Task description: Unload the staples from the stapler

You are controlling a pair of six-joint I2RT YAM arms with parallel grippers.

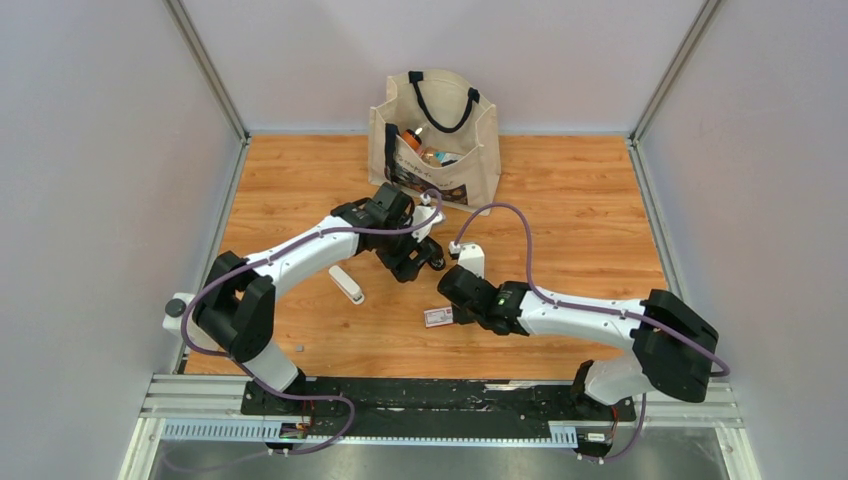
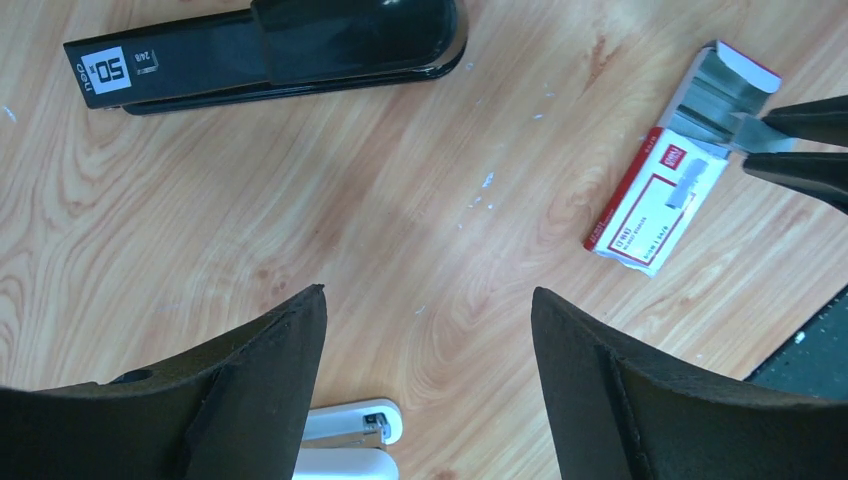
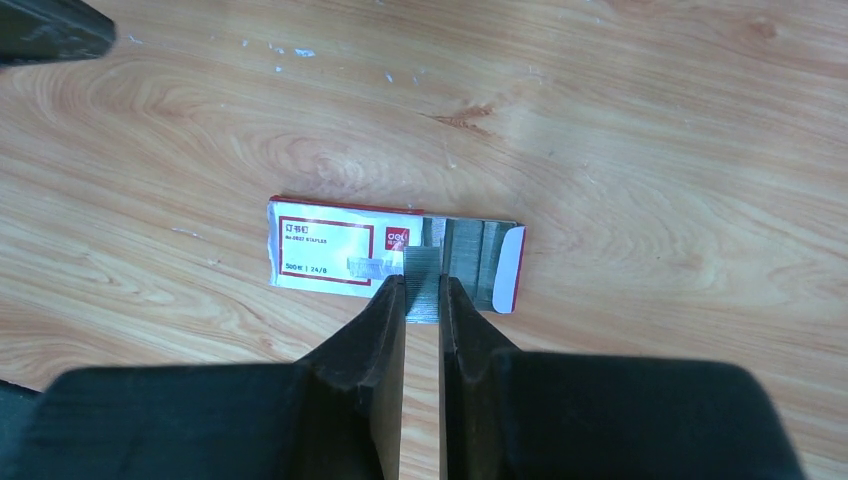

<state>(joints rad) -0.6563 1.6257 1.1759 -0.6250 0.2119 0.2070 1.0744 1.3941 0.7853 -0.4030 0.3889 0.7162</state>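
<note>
The black stapler [image 2: 270,50] lies closed on the wooden table at the top of the left wrist view. In the top view it is mostly hidden under my left gripper [image 1: 420,255]. My left gripper [image 2: 428,292] is open and empty, hovering above the table near the stapler. My right gripper [image 3: 423,280] is shut on a grey strip of staples [image 3: 422,262], held at the open end of the red-and-white box [image 3: 330,248]. The strip [image 2: 745,130] and the box [image 2: 655,200] also show at the right of the left wrist view.
A white oblong stapler [image 1: 347,284] lies left of the grippers, and its end shows in the left wrist view [image 2: 350,440]. A beige tote bag [image 1: 435,140] with items stands at the back. The red-and-white box [image 1: 437,317] lies below my right gripper [image 1: 447,305].
</note>
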